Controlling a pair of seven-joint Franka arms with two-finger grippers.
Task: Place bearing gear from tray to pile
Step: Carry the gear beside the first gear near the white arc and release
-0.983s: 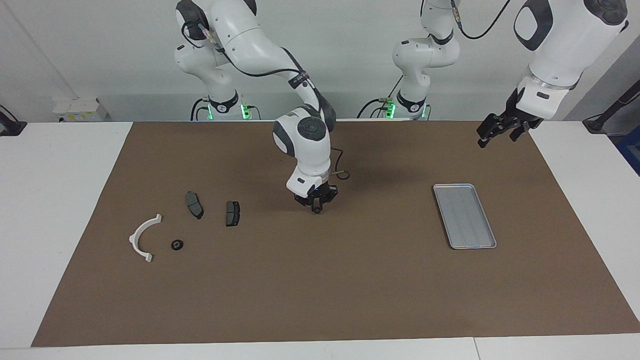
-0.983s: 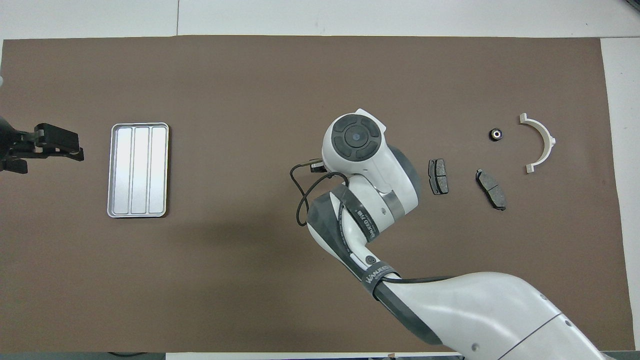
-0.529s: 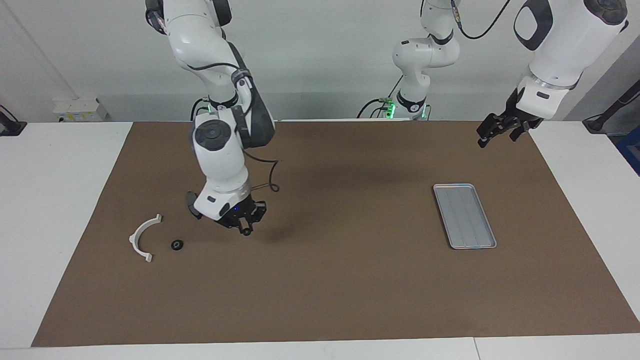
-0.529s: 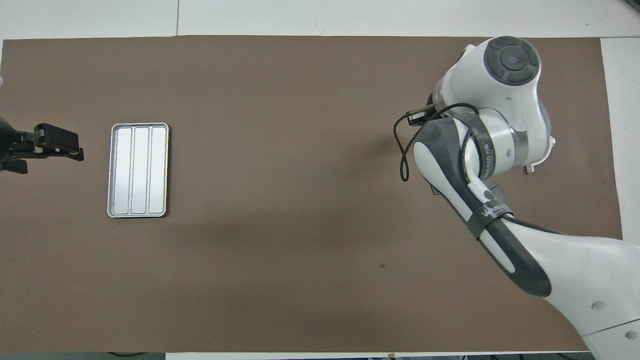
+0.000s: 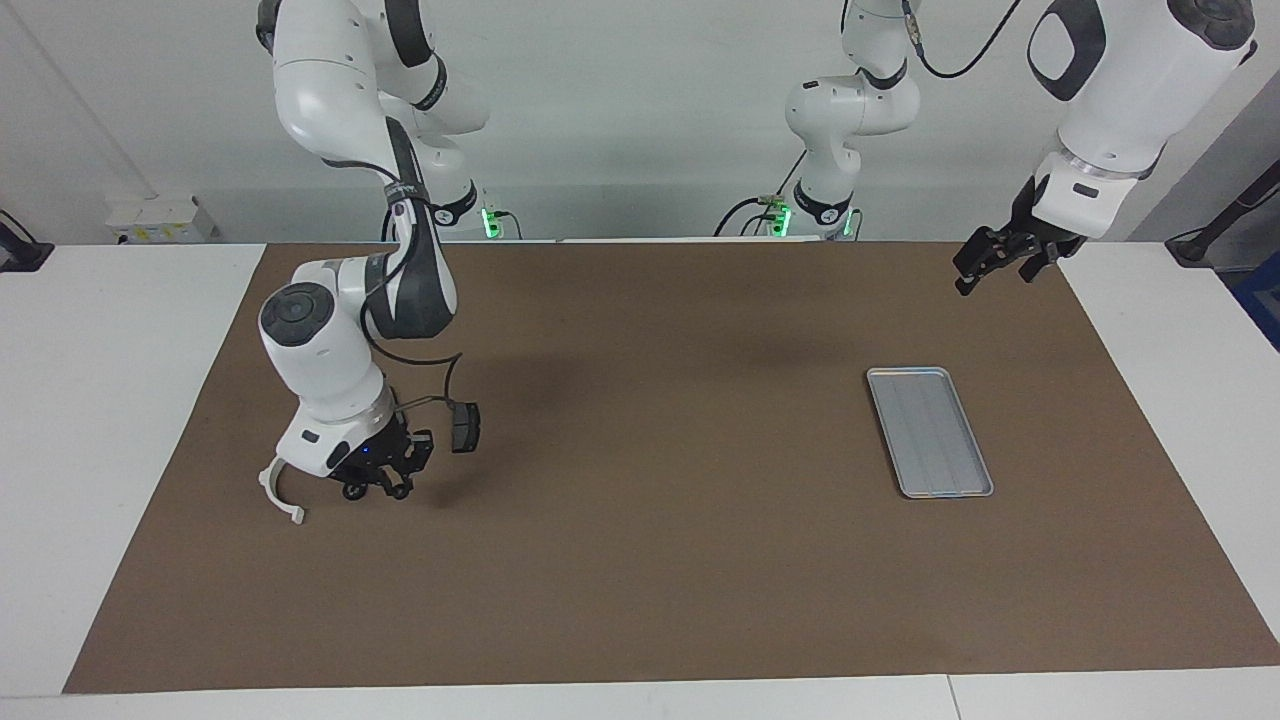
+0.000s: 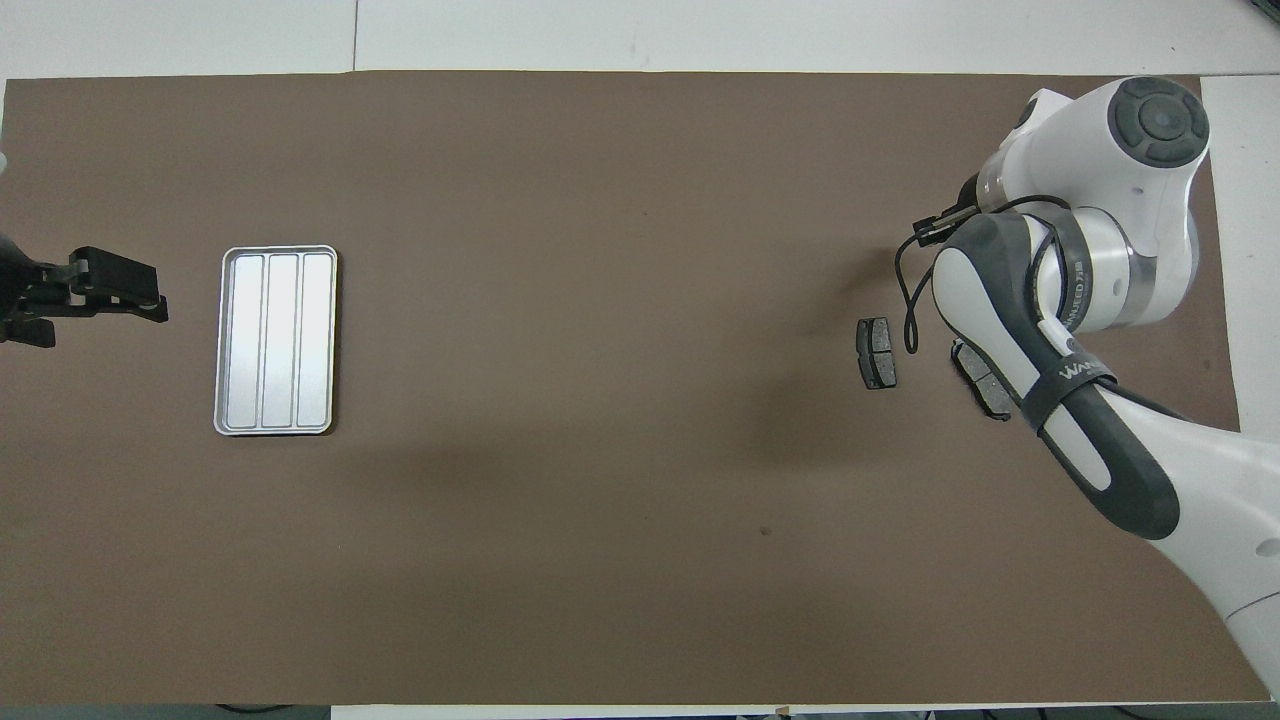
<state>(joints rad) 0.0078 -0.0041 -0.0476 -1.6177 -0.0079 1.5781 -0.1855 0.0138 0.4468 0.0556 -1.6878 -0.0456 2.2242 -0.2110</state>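
A: In the facing view the right gripper (image 5: 385, 488), fingers closed on something, sits low beside the white half-ring bracket (image 5: 278, 492); from overhead its own arm hides both.

B: And the metal tray (image 6: 276, 341)?

A: Bare, toward the left arm's end, where the left gripper (image 5: 985, 262) waits, released. One brake pad (image 6: 877, 352) lies clear; the bearing gear cannot be made out.

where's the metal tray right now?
The flat silver-grey grooved metal tray lies on the brown mat toward the left arm's end of the table, empty as far as both views show, with the open left pincer hovering nearby.
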